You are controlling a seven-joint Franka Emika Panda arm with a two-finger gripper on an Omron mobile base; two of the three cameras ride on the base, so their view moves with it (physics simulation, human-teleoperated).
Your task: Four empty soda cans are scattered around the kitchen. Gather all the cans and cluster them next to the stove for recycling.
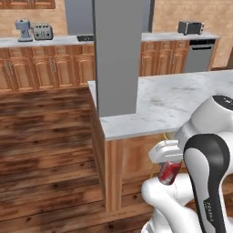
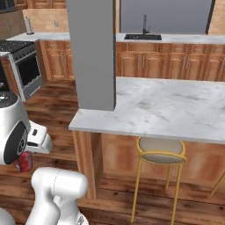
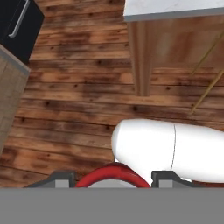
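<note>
A red soda can [image 1: 170, 173] hangs low beside the robot's body, in front of the island's wooden side. My gripper [image 1: 169, 169] is shut on it, its white hand just above the can. From the right base view the same can [image 2: 25, 162] peeks out under the hand, left of the arm's base. In the hand view the can's red rim [image 3: 109, 173] curves between the two dark fingertips [image 3: 61, 177] over the wooden floor. The stove [image 2: 19, 59], with a black cooktop and a steel oven door, stands at the far left.
A marble-topped island [image 1: 173, 100] with a grey column [image 1: 116, 54] rises ahead. A yellow stool [image 2: 160, 151] is tucked under the island's overhang. Back counters carry a sink [image 2: 141, 37] and a toaster [image 1: 43, 31]. Open wooden floor [image 1: 45, 150] lies to the left.
</note>
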